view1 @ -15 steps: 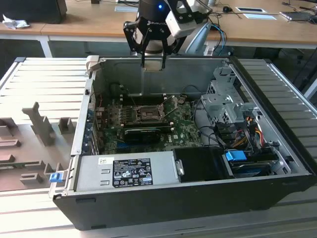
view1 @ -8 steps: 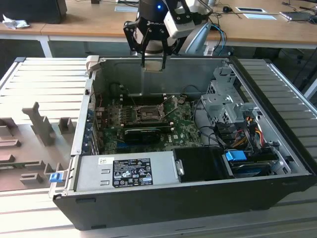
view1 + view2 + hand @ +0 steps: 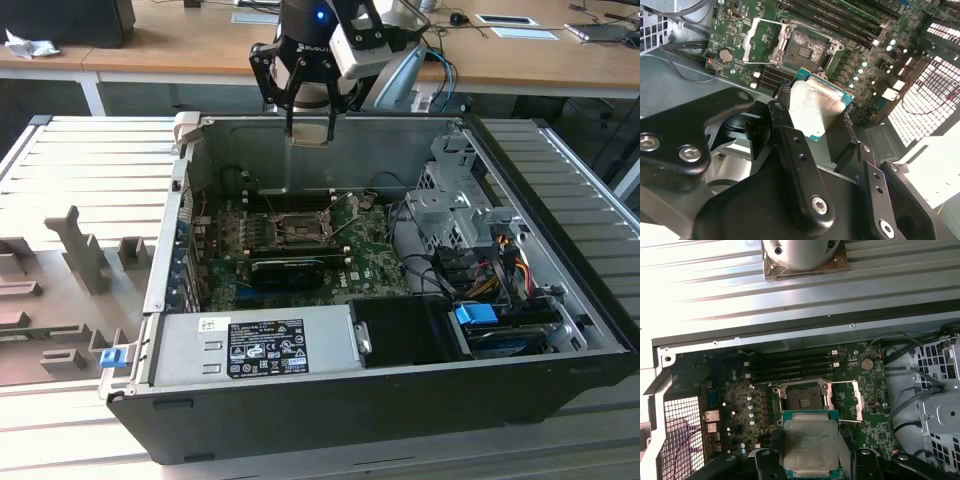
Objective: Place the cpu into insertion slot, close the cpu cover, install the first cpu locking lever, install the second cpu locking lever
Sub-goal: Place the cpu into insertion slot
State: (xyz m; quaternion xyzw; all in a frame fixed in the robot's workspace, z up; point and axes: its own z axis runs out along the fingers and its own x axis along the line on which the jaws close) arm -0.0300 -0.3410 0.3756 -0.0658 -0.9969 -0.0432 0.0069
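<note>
Black-walled computer case (image 3: 330, 420) lay open nearest the lens, its green circuit board (image 3: 372, 268) bared at the exterior view's middle. At upper centre of that frame the claw (image 3: 310, 132) hung clamped on the cpu (image 3: 815, 107), well above the board. Smaller yet, the insertion slot (image 3: 802, 399) sat bare with the cpu cover (image 3: 847, 400) swung open beside it, so I judged none of the four steps done yet.

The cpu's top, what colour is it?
The cpu is dull silver-grey on top, green-edged; clearest in the first wrist view.
</note>
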